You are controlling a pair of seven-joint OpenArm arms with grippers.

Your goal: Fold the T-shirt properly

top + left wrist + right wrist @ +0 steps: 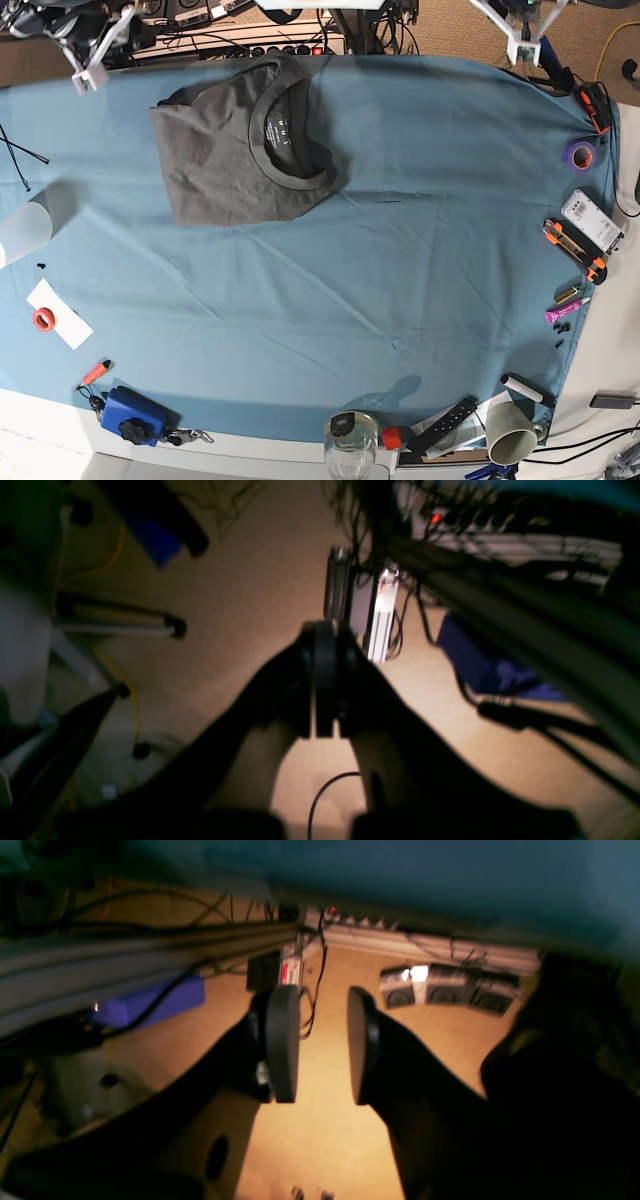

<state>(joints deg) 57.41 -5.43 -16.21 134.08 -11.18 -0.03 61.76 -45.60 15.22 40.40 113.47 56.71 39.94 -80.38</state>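
Base view looks straight down over the blue table cloth (pixel 400 280); both wrist cameras peer down past their fingers onto tan floor (pixel 280 580), sharing cables underneath.

The T-shirt (pixel 235 150), dark charcoal-grey, lay folded into a compact rectangle on the blue table cloth (pixel 400 250), near its far edge. Its ribbed round collar faced up, small white print showing inside.

White print inside the T-shirt (pixel 235 160) collar (pixel 290 130) illegible.
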